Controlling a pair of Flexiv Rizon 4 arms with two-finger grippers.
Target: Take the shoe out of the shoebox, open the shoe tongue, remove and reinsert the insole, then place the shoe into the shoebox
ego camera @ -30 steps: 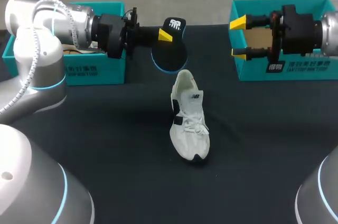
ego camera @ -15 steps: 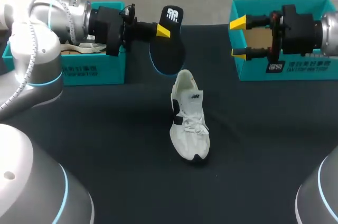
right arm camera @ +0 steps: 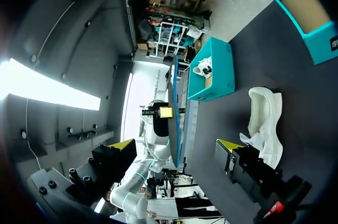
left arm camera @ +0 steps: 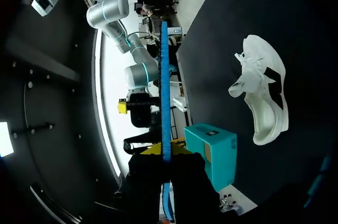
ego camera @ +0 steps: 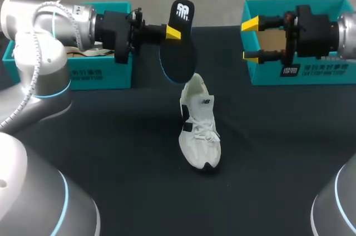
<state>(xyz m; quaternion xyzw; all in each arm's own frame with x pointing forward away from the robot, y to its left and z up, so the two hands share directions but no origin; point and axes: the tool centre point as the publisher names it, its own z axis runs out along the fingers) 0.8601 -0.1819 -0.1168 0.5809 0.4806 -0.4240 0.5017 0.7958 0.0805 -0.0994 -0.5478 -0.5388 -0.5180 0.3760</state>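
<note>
Raised slightly, the insole [ego camera: 179,60] sits clamped in my left gripper [ego camera: 173,33]; my right gripper [ego camera: 250,39] gapes empty. I'd steer its toe down, six o'clock, into the shoe [ego camera: 199,136].

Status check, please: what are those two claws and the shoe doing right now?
Left gripper shut on insole, held aloft near shoe's heel. Right gripper open, empty, by right shoebox. Shoe on table. Nothing between insole and shoe.
</note>
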